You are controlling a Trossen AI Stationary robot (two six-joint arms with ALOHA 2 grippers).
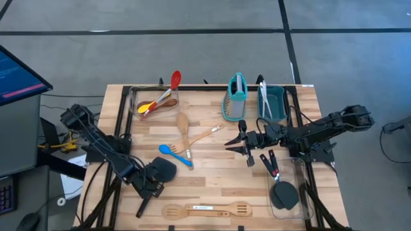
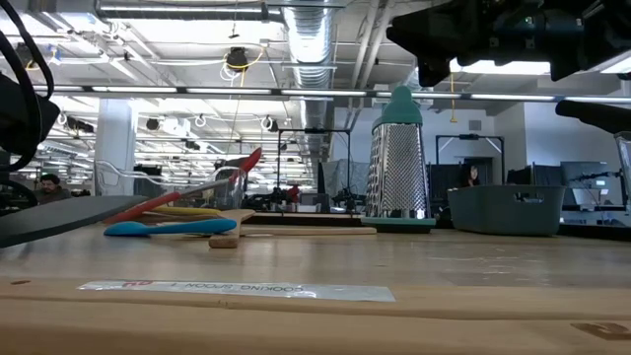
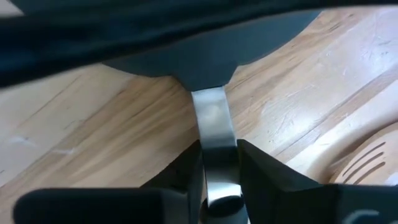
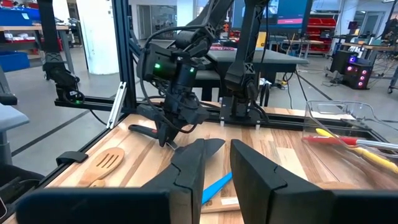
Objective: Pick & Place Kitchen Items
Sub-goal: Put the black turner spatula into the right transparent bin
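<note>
A black spatula lies near the table's left front, its wide head (image 1: 164, 169) toward the middle and its handle (image 1: 142, 208) toward the near edge. My left gripper (image 1: 153, 182) stands over it, pointing steeply down and shut on its neck. The wrist view shows the head (image 3: 211, 50) and my left gripper (image 3: 219, 152). My right gripper (image 1: 239, 149) hovers level above the table's middle, right of a blue spoon (image 1: 174, 154). Its fingers stand slightly apart with nothing between them (image 4: 217, 158). My left gripper pinches the spatula's flat metal neck (image 3: 211, 124) between its two fingers, just behind the black head. The fingers (image 3: 261, 174) come from above, slanting steeply down, and lie across the neck. The head sits low over the wood; I cannot tell whether it is lifted.
Two wooden utensils (image 1: 205, 209) lie along the near edge. More wooden spoons (image 1: 186, 128) lie mid-table. A clear container (image 1: 154, 102) with red and yellow spoons, a teal grater (image 1: 236, 96) and a teal bin (image 1: 273, 102) stand at the back. Tongs (image 1: 271, 165) and a clear container (image 1: 286, 196) are at the right.
</note>
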